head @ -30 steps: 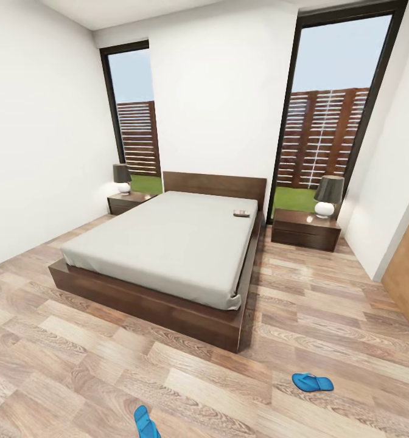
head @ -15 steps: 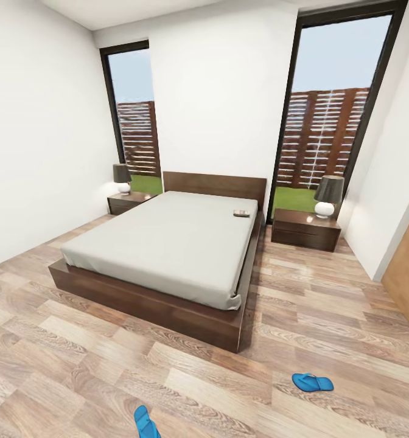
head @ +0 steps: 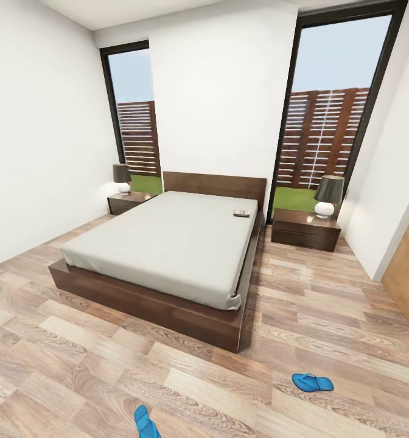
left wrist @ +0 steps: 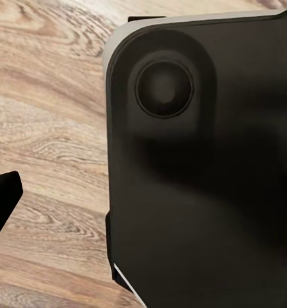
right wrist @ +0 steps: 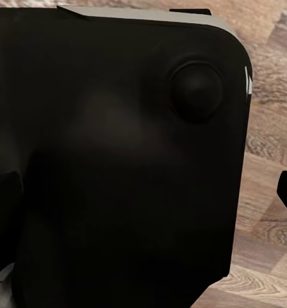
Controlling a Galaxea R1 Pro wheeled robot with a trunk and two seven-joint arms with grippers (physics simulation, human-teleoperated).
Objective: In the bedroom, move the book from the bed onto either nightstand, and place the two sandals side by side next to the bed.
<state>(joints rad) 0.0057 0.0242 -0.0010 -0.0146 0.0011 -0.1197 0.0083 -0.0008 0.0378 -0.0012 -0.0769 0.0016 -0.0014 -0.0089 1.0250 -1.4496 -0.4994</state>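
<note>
- Bed (head: 168,249): we see it against the far wall, between two tall windows, its long axis running from the headboard toward the camera; the grey mattress carries one item.
- Book (head: 241,213): it lies flat on the mattress near the headboard, close to the right-hand edge, long axis roughly across the bed.
- Right nightstand (head: 306,230): it stands just beside the bed and bears a lamp (head: 327,196); part of its top is bare.
- Left nightstand (head: 130,202): it holds a second lamp (head: 122,177).
- First sandal (head: 312,382): it lies on the wood floor (head: 76,365) past the bed's foot corner, long axis across the view.
- Second sandal (head: 146,422): at the bottom edge, cut off, pointing roughly toward the bed; the pair sit well apart.
- Open floor runs along the bed's right side and before its foot.
- Grippers: both wrist views show a dark rounded robot body over floor planks; we cannot tell whether either hand is released or clenched.
</note>
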